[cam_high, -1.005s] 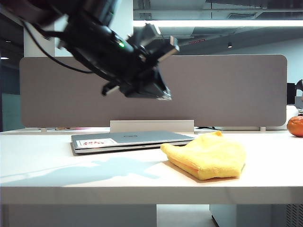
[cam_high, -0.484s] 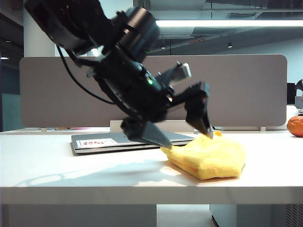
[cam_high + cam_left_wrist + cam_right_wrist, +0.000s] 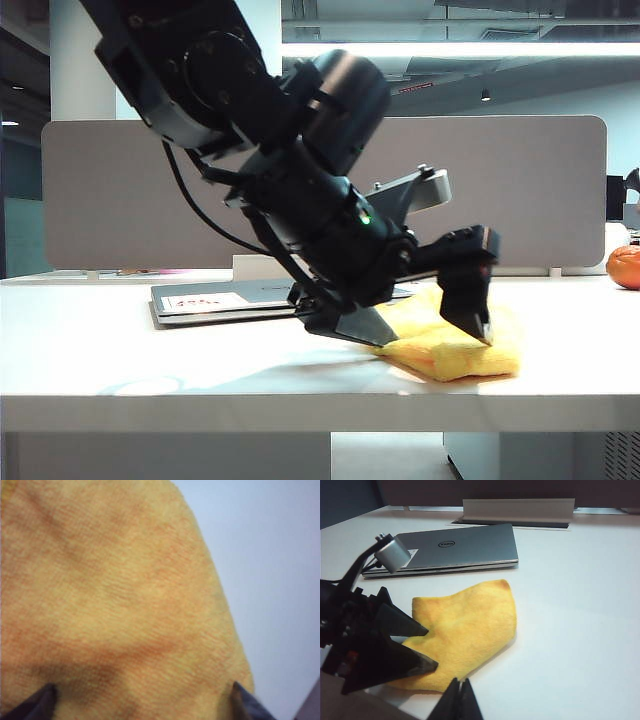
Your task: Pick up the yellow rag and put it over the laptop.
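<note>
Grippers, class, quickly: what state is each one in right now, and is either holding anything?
Left gripper: open, fingers straddling the yellow rag, not gripping it.
Right gripper: shut, holding nothing, back from the rag.

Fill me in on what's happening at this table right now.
The left end effector hangs wide open over the fluffy bright-yellow microfibre rag, fingers straddling the cloth, not closed on it yet. The rag lies on the white table beside the closed thin silver-grey laptop, not over it. The right end effector sits shut above the table, back from the rag, holding nothing.
</note>
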